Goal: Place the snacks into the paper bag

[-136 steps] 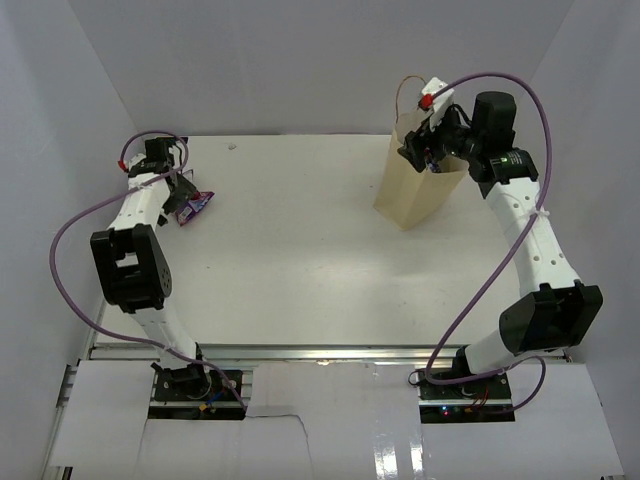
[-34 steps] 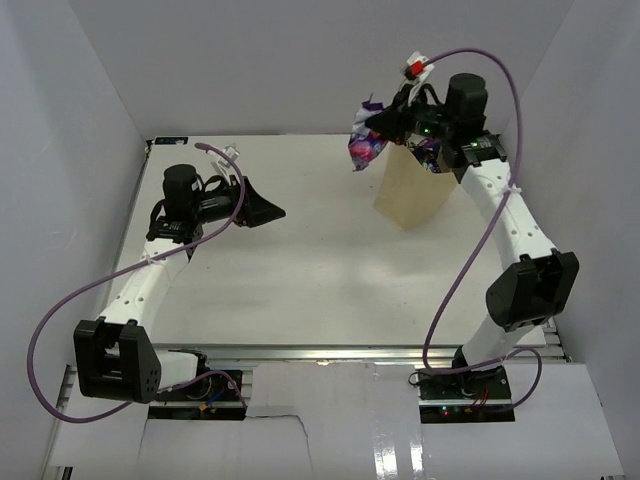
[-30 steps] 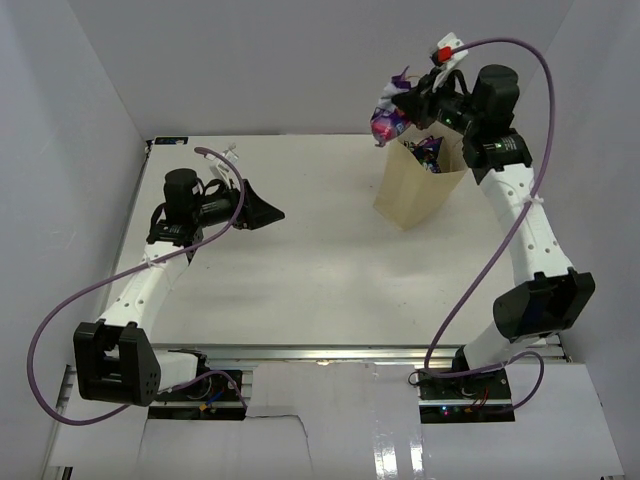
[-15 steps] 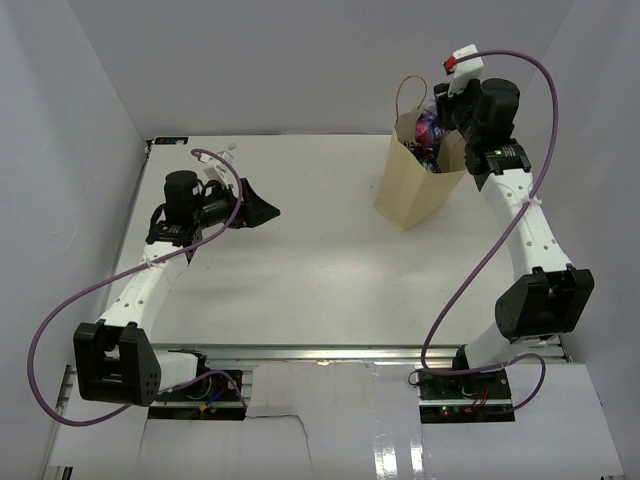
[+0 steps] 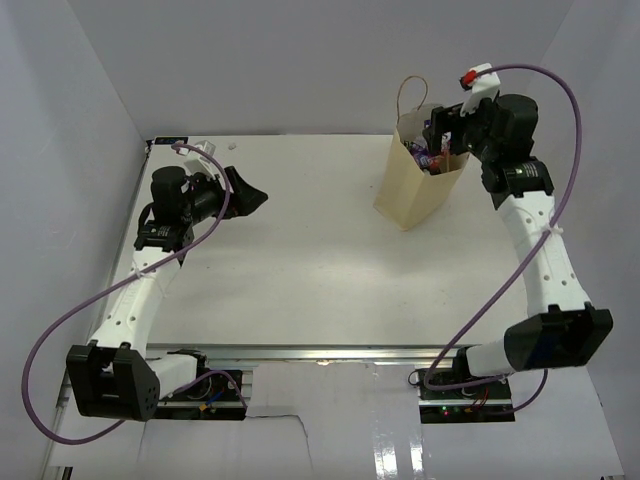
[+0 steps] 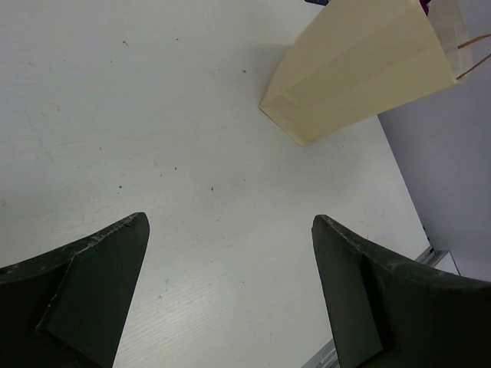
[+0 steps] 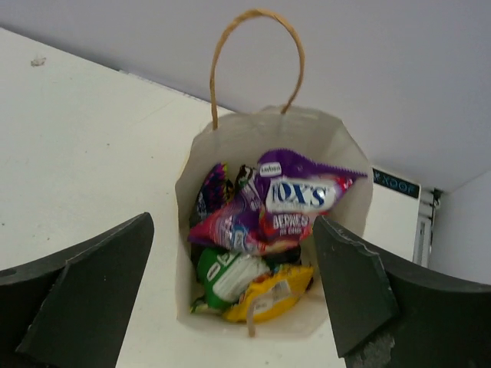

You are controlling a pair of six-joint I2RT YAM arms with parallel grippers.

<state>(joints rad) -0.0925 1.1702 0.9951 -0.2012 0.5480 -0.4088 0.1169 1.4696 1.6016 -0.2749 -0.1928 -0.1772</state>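
Note:
The tan paper bag (image 5: pixel 412 190) stands upright at the back right of the table, its loop handle (image 7: pixel 257 46) up. In the right wrist view the bag (image 7: pixel 201 149) holds several snacks: a purple Fox's packet (image 7: pixel 276 203) on top, a green-white pouch (image 7: pixel 230 276), a yellow packet (image 7: pixel 276 295) and a dark packet (image 7: pixel 211 188). My right gripper (image 5: pixel 447 128) hovers open and empty just above the bag's mouth (image 7: pixel 234 230). My left gripper (image 5: pixel 245 195) is open and empty, raised over the table's left side; its view shows the bag (image 6: pixel 360 65) far off.
White enclosure walls close in the table on three sides. A metal rail (image 5: pixel 320 352) runs along the near edge by the arm bases. A small dark label (image 7: pixel 395 184) sits at the wall foot behind the bag.
My right gripper carried the purple packet over the bag, let it go into the bag and now stands open above it. My left arm drew back slightly to the left.

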